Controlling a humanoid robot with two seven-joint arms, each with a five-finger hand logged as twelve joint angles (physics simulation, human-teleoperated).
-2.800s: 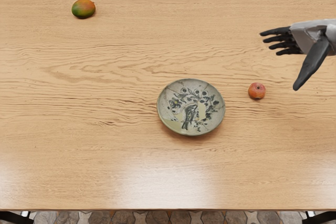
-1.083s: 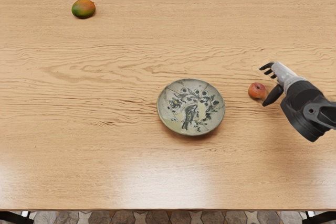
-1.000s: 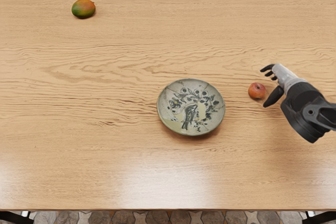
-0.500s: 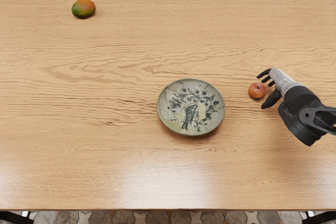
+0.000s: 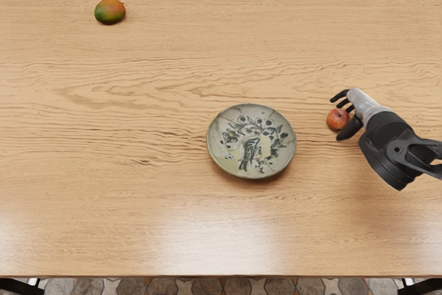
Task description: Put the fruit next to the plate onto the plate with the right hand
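Observation:
A small red apple (image 5: 335, 119) lies on the table just right of the patterned round plate (image 5: 251, 141). My right hand (image 5: 344, 112) comes in from the right edge and sits against the apple's right side. Its dark fingers (image 5: 339, 95) are spread above the fruit and the thumb reaches below it, touching or nearly touching; they are not closed around it. The plate holds nothing. The left arm is out of view.
A green and orange mango (image 5: 110, 11) lies at the far left back corner of the wooden table (image 5: 138, 191). The grey forearm (image 5: 390, 150) slants down toward the right edge.
The right hand came down from the upper right, then slid left until its spread fingers bracket the apple. The apple and the plate have stayed where they were.

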